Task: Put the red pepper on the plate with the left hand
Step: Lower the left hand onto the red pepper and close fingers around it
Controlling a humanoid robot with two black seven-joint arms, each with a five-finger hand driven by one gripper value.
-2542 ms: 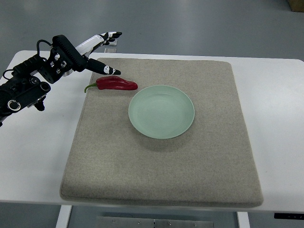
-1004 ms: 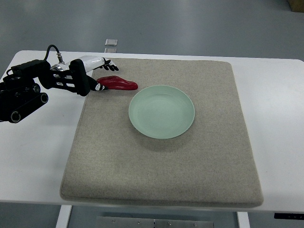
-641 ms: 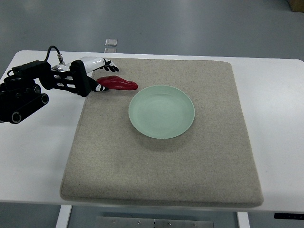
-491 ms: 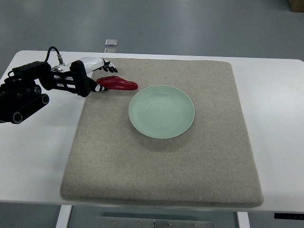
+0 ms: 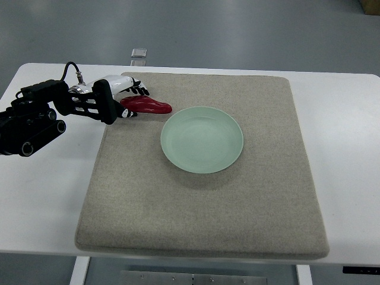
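Note:
The red pepper (image 5: 153,106) lies on the grey mat (image 5: 202,214), just left of the pale green plate (image 5: 202,139), which holds nothing. My left hand (image 5: 132,101) reaches in from the left and covers the pepper's stem end. Its fingers (image 5: 141,91) arch over the far side and the thumb sits on the near side, not clamped tight. The pepper's body and tip stick out to the right toward the plate's rim. The right hand is out of view.
The mat covers most of the white table (image 5: 344,148). A small clear object (image 5: 139,53) sits beyond the table's far edge. My black forearm (image 5: 35,119) lies over the table's left part.
The left hand has come down from above the mat's far left corner and slid right over the pepper's stem end. Pepper and plate have not moved.

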